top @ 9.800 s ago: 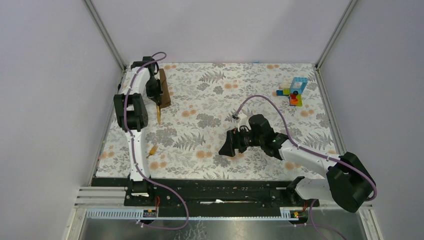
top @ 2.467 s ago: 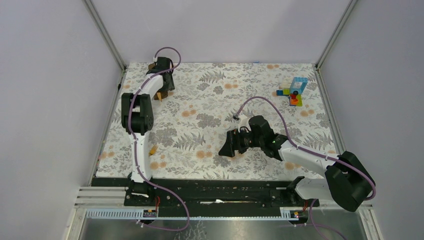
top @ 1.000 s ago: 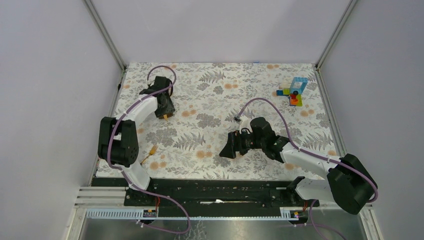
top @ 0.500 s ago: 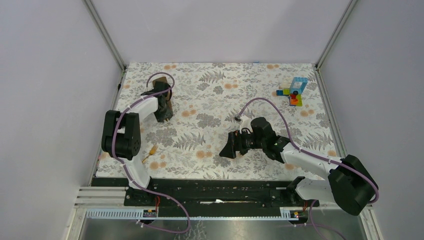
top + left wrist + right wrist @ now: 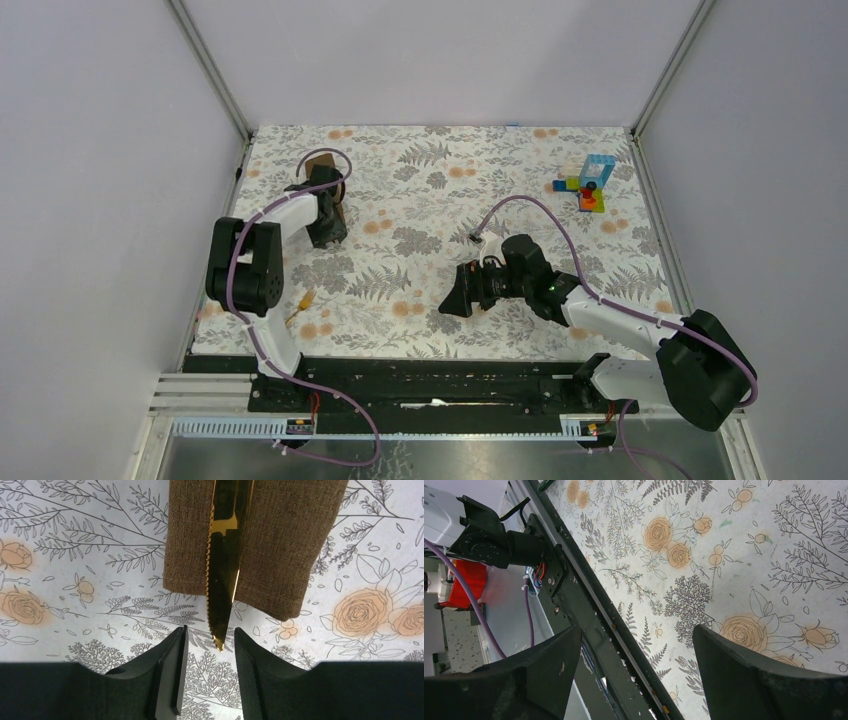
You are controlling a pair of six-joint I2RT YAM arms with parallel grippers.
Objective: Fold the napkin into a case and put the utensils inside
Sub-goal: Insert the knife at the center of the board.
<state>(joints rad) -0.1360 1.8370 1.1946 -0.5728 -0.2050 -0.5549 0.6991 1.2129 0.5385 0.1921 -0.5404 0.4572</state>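
Note:
The brown napkin (image 5: 295, 540) lies folded into a narrow case at the far left of the table; only its far end (image 5: 320, 159) shows in the top view, behind my left arm. A gold serrated knife (image 5: 225, 575) lies on top of the napkin, its tip past the near end. Its tip reaches the gap between the fingertips of my left gripper (image 5: 210, 634), which is open and not touching it. Another yellow-orange utensil (image 5: 301, 302) lies loose near the table's front left. My right gripper (image 5: 448, 297) hovers open and empty mid-table, also seen in its wrist view (image 5: 636, 630).
A small stack of colourful toy blocks (image 5: 587, 183) stands at the back right. The floral table covering (image 5: 450, 190) ends at the black rail (image 5: 594, 625) along the near edge. Grey walls close in both sides.
My left gripper has drawn back toward the near side, uncovering the napkin's far end. The right arm has not moved.

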